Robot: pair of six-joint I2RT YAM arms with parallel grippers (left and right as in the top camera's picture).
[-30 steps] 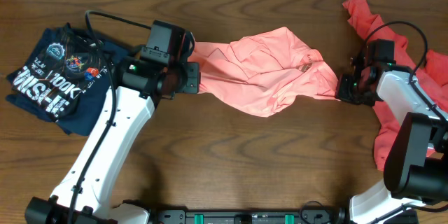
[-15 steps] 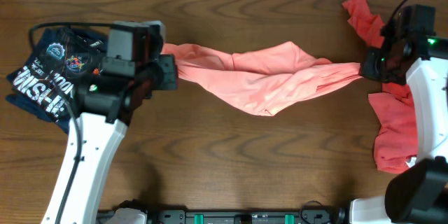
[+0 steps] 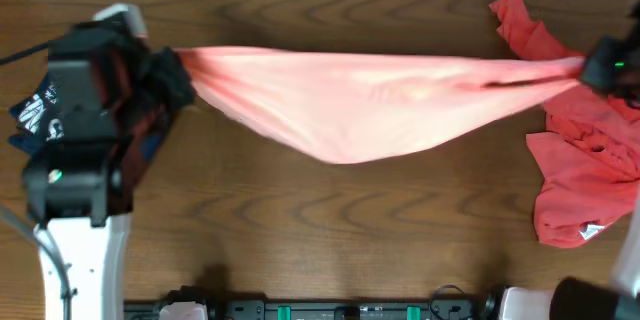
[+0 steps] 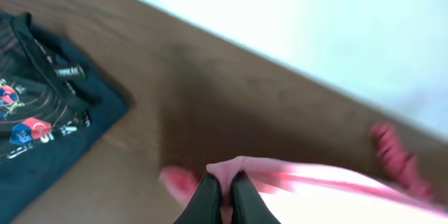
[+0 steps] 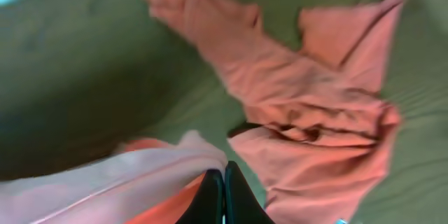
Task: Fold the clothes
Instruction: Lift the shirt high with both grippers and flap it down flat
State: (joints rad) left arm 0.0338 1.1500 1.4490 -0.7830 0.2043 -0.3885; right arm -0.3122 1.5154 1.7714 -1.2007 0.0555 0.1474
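A salmon-pink garment hangs stretched in the air across the table, blurred by motion. My left gripper is shut on its left end; the pinched cloth shows between the fingers in the left wrist view. My right gripper is shut on its right end, and the cloth runs out to the left of the closed fingers in the right wrist view.
A folded navy printed T-shirt lies at the left edge, partly under my left arm, and shows in the left wrist view. A crumpled coral-red garment lies at the right edge and shows in the right wrist view.
Both grippers have moved apart and upward, pulling the pink garment from a slack, rumpled stretch between them into a taut span in the air.
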